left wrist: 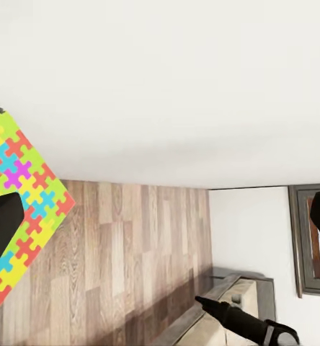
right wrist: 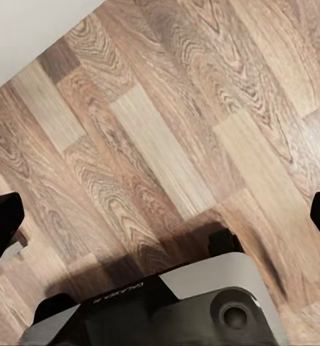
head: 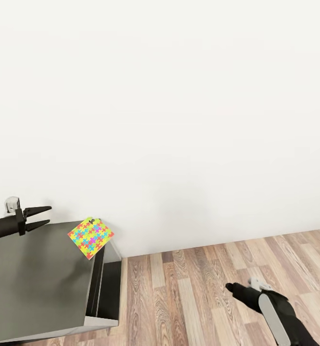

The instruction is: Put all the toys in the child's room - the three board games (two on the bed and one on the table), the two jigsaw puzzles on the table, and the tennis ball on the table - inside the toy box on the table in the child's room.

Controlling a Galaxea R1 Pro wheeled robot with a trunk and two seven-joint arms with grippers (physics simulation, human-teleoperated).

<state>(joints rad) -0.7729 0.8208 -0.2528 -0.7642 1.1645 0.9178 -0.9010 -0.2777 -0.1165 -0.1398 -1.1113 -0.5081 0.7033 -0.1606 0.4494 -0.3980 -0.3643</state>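
Multicoloured jigsaw puzzle (head: 91, 237) lies at the dark counter's (head: 35, 278) far corner, just right of our left pincer (head: 47, 216) (fingers apart, empty); the right pincer (head: 232, 287), spread open, hangs well off over floor.

Plain white wall (head: 169, 96) above wood-plank floor (head: 189, 288), evenly lit

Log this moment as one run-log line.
left gripper: open, over dark table | jigsaw puzzle: at table's corner | right gripper: state unclear, above wood floor
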